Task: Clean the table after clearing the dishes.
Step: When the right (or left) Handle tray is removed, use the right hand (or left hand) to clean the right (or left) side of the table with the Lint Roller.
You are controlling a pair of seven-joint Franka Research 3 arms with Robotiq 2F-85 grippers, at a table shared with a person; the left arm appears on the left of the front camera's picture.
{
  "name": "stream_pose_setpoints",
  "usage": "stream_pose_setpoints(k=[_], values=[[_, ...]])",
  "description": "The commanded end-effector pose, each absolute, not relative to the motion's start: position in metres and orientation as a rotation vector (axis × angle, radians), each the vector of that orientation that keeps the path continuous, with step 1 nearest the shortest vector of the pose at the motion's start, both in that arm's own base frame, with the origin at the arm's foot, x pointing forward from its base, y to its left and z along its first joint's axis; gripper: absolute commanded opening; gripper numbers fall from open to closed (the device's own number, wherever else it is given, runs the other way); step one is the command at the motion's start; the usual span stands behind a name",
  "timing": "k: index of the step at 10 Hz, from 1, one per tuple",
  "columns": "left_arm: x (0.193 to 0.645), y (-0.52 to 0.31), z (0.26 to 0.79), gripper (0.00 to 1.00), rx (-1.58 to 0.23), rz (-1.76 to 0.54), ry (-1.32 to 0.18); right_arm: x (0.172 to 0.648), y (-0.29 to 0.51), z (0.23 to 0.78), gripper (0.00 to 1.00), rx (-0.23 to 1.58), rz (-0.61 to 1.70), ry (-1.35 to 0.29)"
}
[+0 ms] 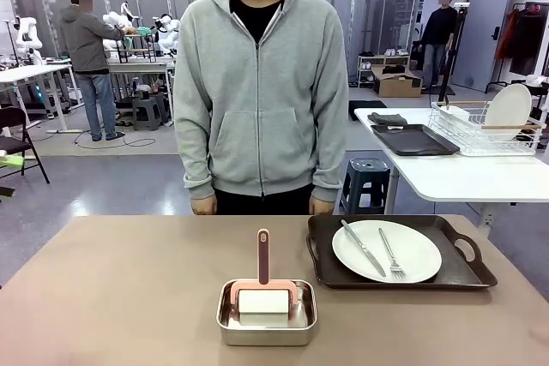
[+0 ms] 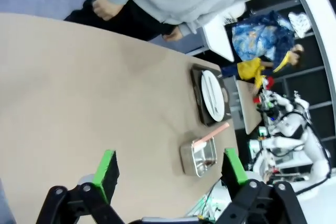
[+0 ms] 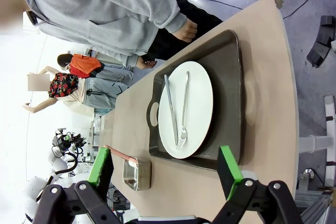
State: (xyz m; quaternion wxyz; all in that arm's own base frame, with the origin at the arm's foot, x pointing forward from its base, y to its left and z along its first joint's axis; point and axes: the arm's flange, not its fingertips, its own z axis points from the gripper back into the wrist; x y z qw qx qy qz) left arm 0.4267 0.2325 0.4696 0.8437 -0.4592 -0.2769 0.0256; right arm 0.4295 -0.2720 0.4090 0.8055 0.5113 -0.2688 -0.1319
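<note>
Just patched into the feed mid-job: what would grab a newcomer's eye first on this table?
First, the dark brown tray at the right of the table, carrying a white plate with a knife and fork laid on it. Next, the small steel pan at the near middle, holding a pink-handled cleaning roller whose handle sticks out over the far rim. A person in a grey hoodie stands at the far side.

Matt, smooth tan table (image 1: pixel 129 297); dark tray (image 1: pixel 467 279) with faint sheen; glossy white plate (image 1: pixel 422 255); bright metal knife (image 1: pixel 364 249) and fork (image 1: pixel 392 256); mirror-shiny steel pan (image 1: pixel 266 333); pink plastic-looking roller handle (image 1: pixel 262 256); soft grey cloth hoodie (image 1: pixel 257 100).
</note>
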Motion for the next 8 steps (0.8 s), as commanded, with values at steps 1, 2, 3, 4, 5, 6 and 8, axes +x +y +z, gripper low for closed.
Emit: stream_pose_setpoints(k=[1, 2, 3, 4, 5, 6, 8], values=[[0.409, 0.246, 0.459, 1.0, -0.947, 0.145, -0.66, 0.428, -0.27, 0.411, 1.0, 1.099, -0.28, -0.577], [0.397, 0.254, 0.454, 1.0, -0.948, 0.172, -0.677, 0.428, -0.27, 0.411, 1.0, 1.099, -0.28, -0.577], [0.39, 0.259, 0.453, 1.0, -0.944, 0.186, -0.699, 0.428, -0.27, 0.411, 1.0, 1.099, -0.28, -0.577], [0.407, 0.26, 0.458, 1.0, -0.953, 0.144, -0.619, 0.428, -0.27, 0.411, 1.0, 1.099, -0.28, -0.577], [0.407, 0.26, 0.458, 1.0, -0.953, 0.144, -0.619, 0.428, -0.27, 0.411, 1.0, 1.099, -0.28, -0.577], [0.407, 0.26, 0.458, 1.0, -0.953, 0.144, -0.619, 0.428, -0.27, 0.411, 1.0, 1.099, -0.28, -0.577], [0.407, 0.26, 0.458, 1.0, -0.953, 0.144, -0.619, 0.428, -0.27, 0.411, 1.0, 1.099, -0.28, -0.577]])
